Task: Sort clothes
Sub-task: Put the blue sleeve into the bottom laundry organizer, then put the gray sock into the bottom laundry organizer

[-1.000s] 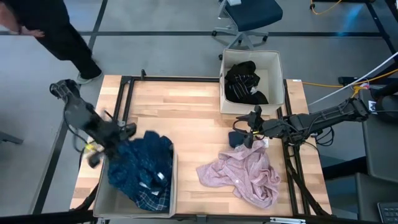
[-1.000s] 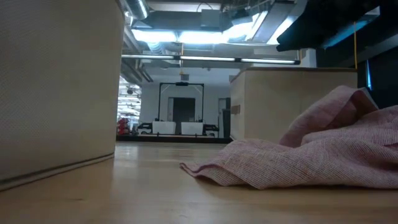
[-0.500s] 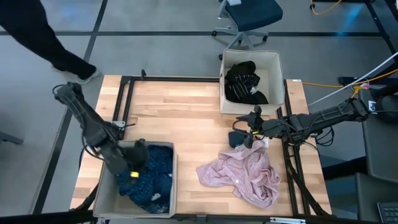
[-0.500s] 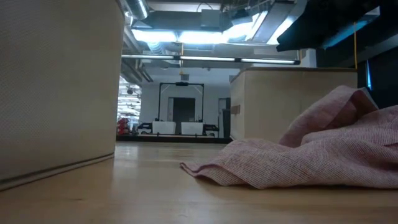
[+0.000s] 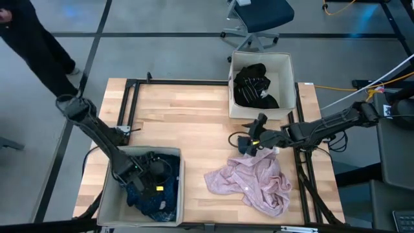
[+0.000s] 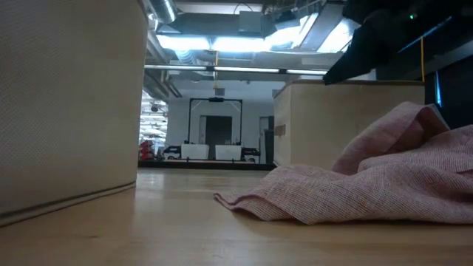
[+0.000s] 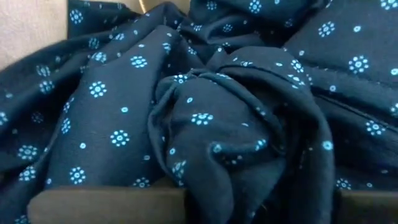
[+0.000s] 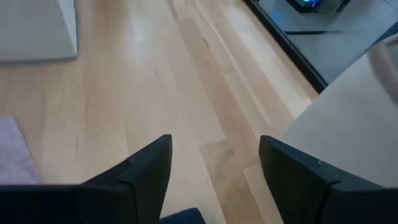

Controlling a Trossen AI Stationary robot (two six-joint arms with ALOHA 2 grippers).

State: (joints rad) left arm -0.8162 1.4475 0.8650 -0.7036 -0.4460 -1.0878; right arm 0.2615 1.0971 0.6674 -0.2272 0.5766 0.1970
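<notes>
You had the left gripper [image 5: 150, 180] down in the near box [image 5: 108, 206], open over the dotted navy garment [image 7: 205, 112]. Right gripper [image 5: 249, 144], fingers apart, hung nearer the pink garment [image 5: 252, 182], just beside it

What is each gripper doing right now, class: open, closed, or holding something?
Left gripper: down in the near-left fabric box, open over the navy dotted garment.
Right gripper: open, empty, above the bare table.
</notes>
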